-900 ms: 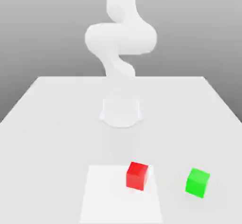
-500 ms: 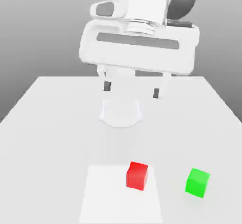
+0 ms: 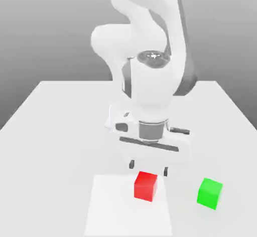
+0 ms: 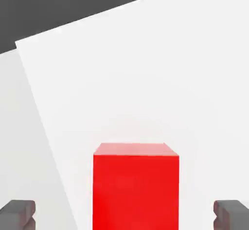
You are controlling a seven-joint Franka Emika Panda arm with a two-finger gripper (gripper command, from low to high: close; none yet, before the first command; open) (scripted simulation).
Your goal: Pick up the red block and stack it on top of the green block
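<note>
- In the exterior view, the jaws (image 3: 149,169) hang spread apart just above and behind the red block (image 3: 146,186), with one dark fingertip (image 3: 132,164) towards the view's left and the other towards its right. The red block sits on a paler square patch (image 3: 113,208) of the table (image 3: 60,126), and nothing touches it yet.
- The green block (image 3: 210,193) stands apart from the red block, towards the exterior view's right, on bare table outside the patch.
- Compared with half a second ago, the arm has come down a long way: the hand was high above the table then, and now it hovers low over the red block. Both blocks lie where they were.
- In the hand view, the red block (image 4: 135,185) sits between the two grey fingertips (image 4: 18,213), with open space on each side, so the jaws are wide enough for it.
- The risk, as I see it, is the descent: the block's edges look square to the line of the fingers, but a closing grip could still twist or nudge it instead of seating flat.
- If the hand drops off-centre, a fingertip could land on the block's top and shove it across the patch.
- A shallow grip may let the block slip on the way to the green block.
</note>
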